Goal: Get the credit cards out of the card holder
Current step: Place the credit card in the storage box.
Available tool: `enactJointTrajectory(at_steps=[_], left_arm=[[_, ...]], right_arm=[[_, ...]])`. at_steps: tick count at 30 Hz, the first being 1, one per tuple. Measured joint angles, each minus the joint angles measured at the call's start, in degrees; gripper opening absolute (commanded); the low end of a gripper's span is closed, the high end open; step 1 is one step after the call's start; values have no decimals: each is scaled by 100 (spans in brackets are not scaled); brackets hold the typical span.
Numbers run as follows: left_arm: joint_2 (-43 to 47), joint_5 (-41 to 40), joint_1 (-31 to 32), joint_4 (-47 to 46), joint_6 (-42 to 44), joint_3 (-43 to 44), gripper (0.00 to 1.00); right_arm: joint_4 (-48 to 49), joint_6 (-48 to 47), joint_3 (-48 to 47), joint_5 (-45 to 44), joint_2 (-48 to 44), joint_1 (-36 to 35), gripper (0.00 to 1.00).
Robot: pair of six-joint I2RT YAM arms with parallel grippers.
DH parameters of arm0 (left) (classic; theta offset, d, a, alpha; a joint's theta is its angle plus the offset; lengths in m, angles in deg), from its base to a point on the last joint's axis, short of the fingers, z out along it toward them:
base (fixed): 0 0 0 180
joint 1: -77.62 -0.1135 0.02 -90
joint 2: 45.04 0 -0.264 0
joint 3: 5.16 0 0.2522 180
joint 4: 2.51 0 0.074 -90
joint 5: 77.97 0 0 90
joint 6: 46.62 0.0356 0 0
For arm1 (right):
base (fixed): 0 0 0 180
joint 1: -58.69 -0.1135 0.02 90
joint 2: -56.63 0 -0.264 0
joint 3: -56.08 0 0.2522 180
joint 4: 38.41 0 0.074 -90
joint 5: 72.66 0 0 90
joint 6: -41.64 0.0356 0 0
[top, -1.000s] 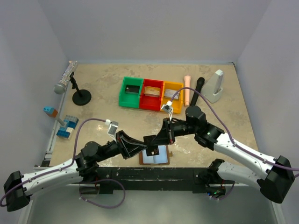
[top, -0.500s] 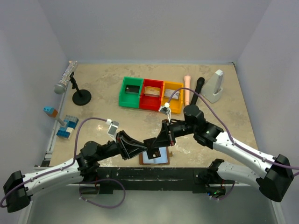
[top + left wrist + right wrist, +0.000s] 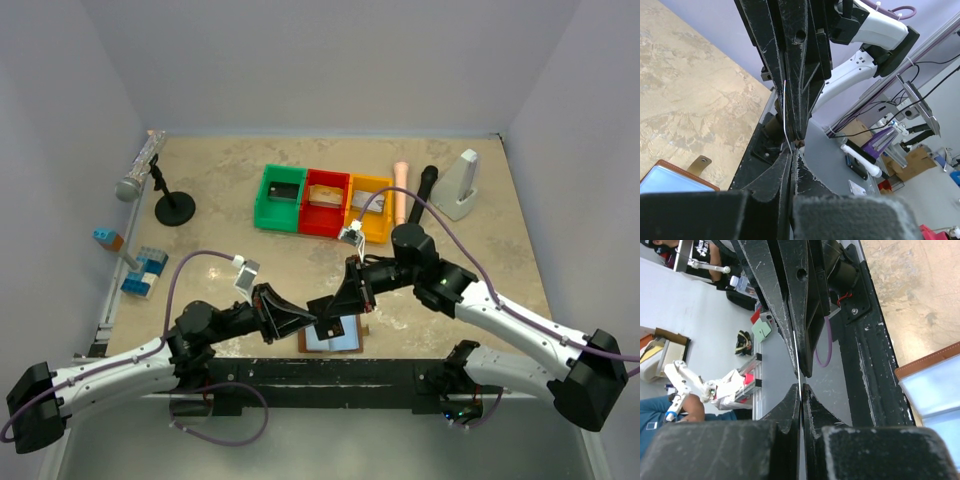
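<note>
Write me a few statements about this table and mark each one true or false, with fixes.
1. The wallet lies open, blue lining up. True.
2. The left hand is wide open. False: it is shut on a thin card.
3. The green bin, red bin and yellow bin stand side by side in a row. True.
4. The wallet is inside the red bin. False: it lies on the table at the near edge.

Lilac walls (image 3: 330, 60), seemingly marbled beige table (image 3: 220, 180).

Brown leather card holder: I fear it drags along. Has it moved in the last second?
No. The brown leather card holder lies unmoved beside the black base rail.
</note>
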Motion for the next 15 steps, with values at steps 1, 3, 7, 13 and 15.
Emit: enactJointTrajectory(at_steps=[1, 3, 7, 13, 15], left_arm=[[0, 2, -2, -2, -2, 0, 0], [7, 4, -7, -13, 2, 0, 0], [208, -120, -81, 160, 37, 2, 0], [817, -1722, -216, 1563, 52, 330, 0], [780, -2581, -267, 1906, 15, 564, 0]], right_arm=[[-2, -24, -7, 0, 0, 0, 23], [-72, -55, -46, -4, 4, 0, 46], [-675, -323, -302, -203, -24, 15, 58], [-2052, -846, -798, -1270, -686, 415, 60], [-2433, -997, -933, -1753, -1093, 459, 60]])
